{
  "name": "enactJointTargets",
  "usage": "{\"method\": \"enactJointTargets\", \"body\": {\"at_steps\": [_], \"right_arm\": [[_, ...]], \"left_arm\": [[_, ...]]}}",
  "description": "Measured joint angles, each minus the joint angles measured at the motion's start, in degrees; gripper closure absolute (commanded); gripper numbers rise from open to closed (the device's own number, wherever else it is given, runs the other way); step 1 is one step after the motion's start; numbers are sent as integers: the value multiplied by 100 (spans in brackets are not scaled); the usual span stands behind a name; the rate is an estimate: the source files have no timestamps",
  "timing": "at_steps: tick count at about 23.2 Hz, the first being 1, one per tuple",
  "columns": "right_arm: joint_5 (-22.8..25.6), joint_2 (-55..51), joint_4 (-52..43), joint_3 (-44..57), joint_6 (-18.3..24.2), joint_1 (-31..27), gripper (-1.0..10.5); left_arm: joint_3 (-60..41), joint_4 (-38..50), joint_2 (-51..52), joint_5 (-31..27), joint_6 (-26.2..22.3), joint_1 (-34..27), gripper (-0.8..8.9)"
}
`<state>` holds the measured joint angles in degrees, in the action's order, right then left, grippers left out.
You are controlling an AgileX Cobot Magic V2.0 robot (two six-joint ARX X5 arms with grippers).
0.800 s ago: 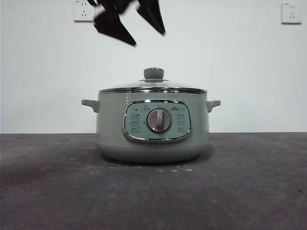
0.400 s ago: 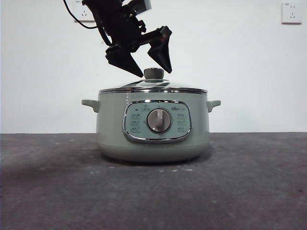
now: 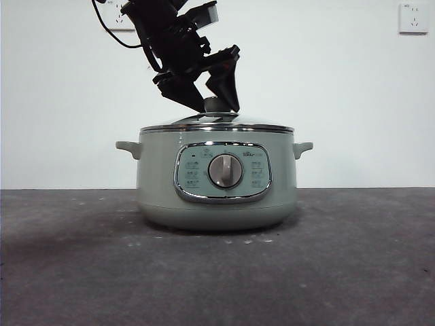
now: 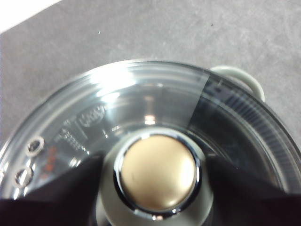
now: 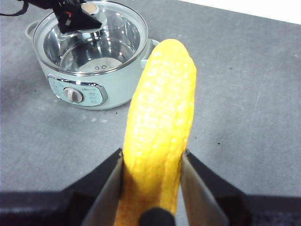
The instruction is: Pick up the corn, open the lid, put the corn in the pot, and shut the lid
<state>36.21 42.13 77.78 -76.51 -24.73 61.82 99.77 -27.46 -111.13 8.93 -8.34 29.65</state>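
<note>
Straddling the lid's knob (image 4: 157, 173), the left gripper (image 3: 212, 103) has its jaws parted, one on each side, not visibly pinching — placed so the lid (image 3: 216, 124) can be lifted off the sage-green pot (image 3: 216, 180), which stands mid-table; the right gripper (image 5: 151, 175) waits well back — jaws clamped on the corn (image 5: 160, 127), held ready until the pot is uncovered.

The lid (image 3: 217, 124) covers the pot (image 3: 216, 183), barring its mouth; the left pincer (image 3: 216, 102) straddles the knob (image 3: 217, 103). The worktop (image 3: 353, 258) around the pot lies open.
</note>
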Motion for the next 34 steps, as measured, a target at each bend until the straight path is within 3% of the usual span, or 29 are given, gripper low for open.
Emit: {"method": "enactJointTargets", "body": {"at_steps": [3, 16, 24, 27, 34], "right_arm": [[0, 0, 0, 0, 0, 0, 959], [0, 0, 0, 0, 0, 0, 959], [-2, 33, -39, 0, 46, 0, 959], [-33, 205, -667, 0, 402, 0, 959], [-802, 1163, -2479, -11, 1519, -151, 959]], "left_arm": [[0, -9, 0, 17, 0, 0, 822], [-13, -125, 181, 11, 0, 0, 822], [-33, -409, 1552, 26, 2, -68, 822], [-35, -588, 2240, 24, 4, -199, 821], [-149, -1779, 3582, 125, -63, -599, 820]]}}
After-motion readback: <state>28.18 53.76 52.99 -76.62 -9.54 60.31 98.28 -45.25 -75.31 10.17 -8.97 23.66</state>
